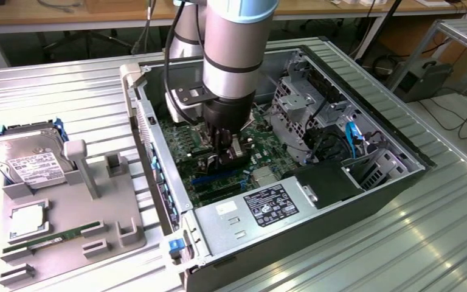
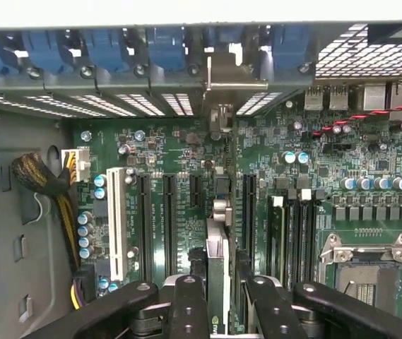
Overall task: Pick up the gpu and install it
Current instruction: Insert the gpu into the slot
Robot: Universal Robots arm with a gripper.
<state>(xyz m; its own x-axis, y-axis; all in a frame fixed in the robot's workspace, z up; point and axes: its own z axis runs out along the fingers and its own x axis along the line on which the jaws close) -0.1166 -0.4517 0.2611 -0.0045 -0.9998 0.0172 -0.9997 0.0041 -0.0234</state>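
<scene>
Down inside the open computer case (image 1: 396, 182), the gripper (image 1: 225, 152) hangs over the green motherboard (image 1: 262, 143) with the gpu (image 2: 217, 275) pinched edge-on between its two black fingers (image 2: 186, 304); so the jaws are closed on the card, one finger on each flat face; in the wrist view the card looks like a thin upright blade, standing on its long edge right in the gap between the finger pads; its long axis runs parallel to the black expansion slots (image 2: 169, 219) and the white slot (image 2: 116, 222), with the far end and its silver bracket (image 2: 220, 116) pointing at the case's rear wall where the blue slot clips (image 2: 165, 49) sit; whether the bottom edge is actually seated in a slot, can't tell; outside the case, on the exterior view's left, a grey fixture tray (image 1: 107, 228) holds a hard drive (image 1: 27, 161) and a green memory stick (image 1: 55, 237), well apart from the gripper.
</scene>
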